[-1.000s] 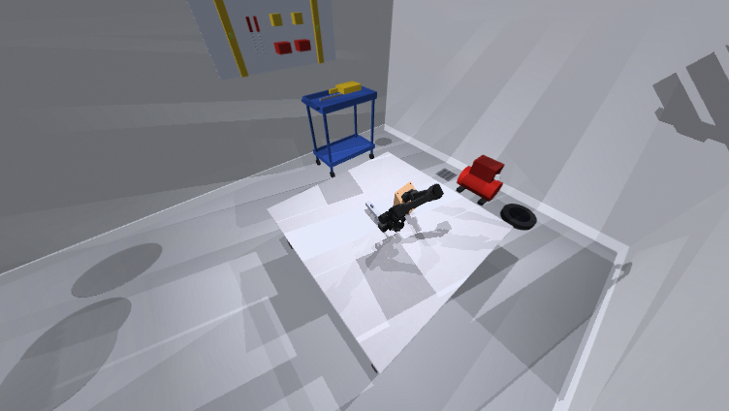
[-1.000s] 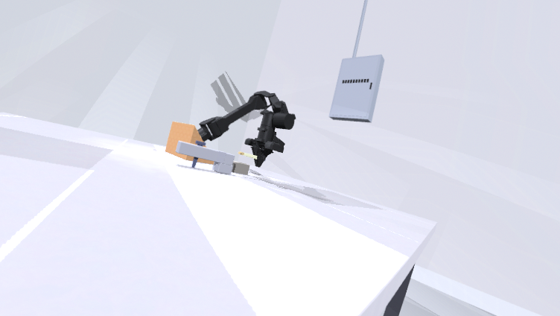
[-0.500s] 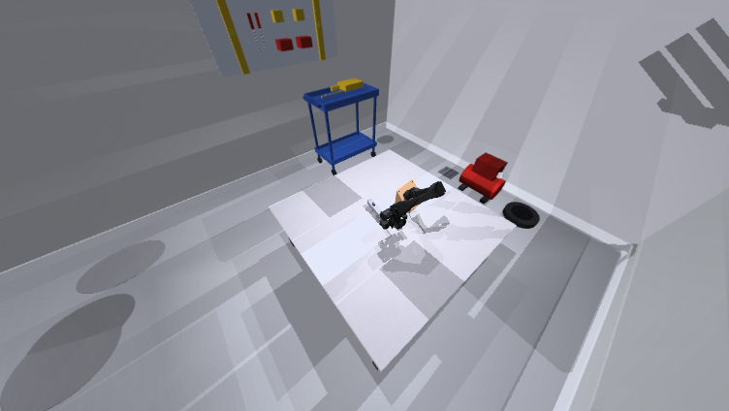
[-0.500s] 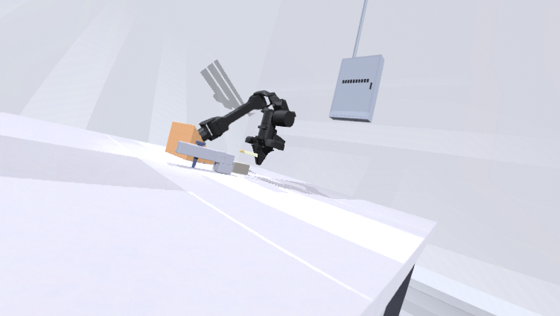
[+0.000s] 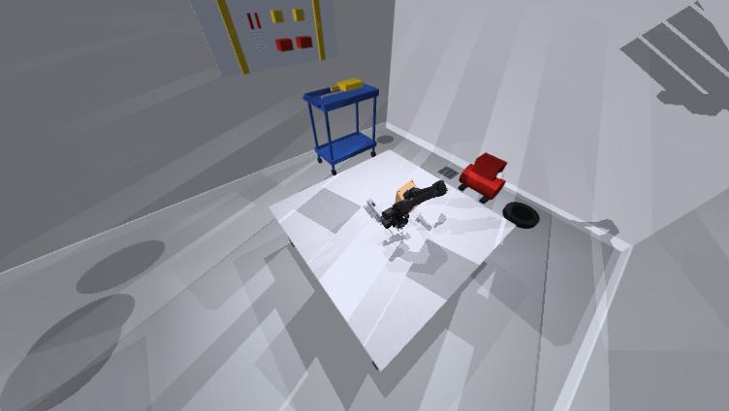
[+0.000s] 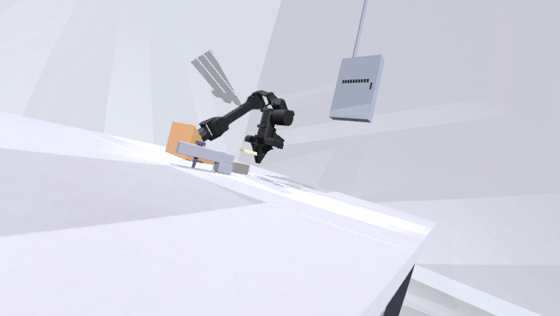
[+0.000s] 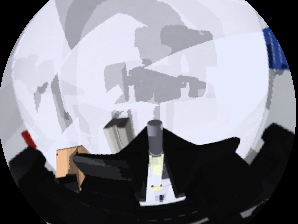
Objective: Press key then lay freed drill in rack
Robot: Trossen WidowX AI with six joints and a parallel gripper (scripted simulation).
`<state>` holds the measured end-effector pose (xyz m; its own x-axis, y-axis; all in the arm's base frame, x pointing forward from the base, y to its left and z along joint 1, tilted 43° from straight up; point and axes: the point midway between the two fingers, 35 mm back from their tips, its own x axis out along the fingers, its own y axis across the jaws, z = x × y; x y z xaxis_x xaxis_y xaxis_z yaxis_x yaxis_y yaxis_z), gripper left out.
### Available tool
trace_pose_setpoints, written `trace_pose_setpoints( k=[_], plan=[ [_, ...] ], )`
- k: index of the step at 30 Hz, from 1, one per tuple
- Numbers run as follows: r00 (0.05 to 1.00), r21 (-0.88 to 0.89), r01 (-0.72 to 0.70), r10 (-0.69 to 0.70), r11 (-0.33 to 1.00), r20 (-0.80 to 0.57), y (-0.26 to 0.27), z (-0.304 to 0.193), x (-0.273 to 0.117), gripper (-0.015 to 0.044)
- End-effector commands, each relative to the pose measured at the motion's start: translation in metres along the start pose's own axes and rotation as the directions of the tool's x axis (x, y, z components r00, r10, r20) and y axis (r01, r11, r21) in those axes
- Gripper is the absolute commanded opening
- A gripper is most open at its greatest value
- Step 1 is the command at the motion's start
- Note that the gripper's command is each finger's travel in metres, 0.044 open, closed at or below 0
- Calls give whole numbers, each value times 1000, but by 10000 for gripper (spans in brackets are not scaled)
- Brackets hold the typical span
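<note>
My gripper (image 6: 258,159) (image 7: 152,128) points down and is shut on the drill, a thin rod with a pale yellow length (image 6: 247,151) (image 7: 156,165) and a dark grey round end (image 7: 155,131). The drill lies roughly level, above the table and apart from the light grey holder (image 6: 205,151) (image 5: 374,205). A dark blue pin (image 6: 194,162), which looks like the key, passes through the holder. A low grey-beige block (image 6: 240,168) (image 7: 118,135), which may be the rack, stands beside the holder, lower than the drill. The fingers hide part of the drill.
An orange block (image 5: 406,189) (image 6: 181,138) (image 7: 68,161) stands behind the holder, near the arm's lower end. The white table's edge (image 5: 340,316) is visible. Beyond the table are a blue trolley (image 5: 346,147), a red machine (image 5: 482,178) and a black tyre (image 5: 510,220).
</note>
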<state>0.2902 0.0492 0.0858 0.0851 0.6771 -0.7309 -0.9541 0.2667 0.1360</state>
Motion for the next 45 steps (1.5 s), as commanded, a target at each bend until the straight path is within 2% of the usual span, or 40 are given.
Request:
trace_pose_setpoints(
  k=[1, 32, 45],
  plan=[
    [1000, 8, -4, 4, 1000, -1, 7, 1, 0, 0],
    [1000, 9, -6, 6, 1000, -1, 61, 10, 0, 0],
    [1000, 9, -6, 6, 1000, 0, 61, 11, 22, 0]
  ],
)
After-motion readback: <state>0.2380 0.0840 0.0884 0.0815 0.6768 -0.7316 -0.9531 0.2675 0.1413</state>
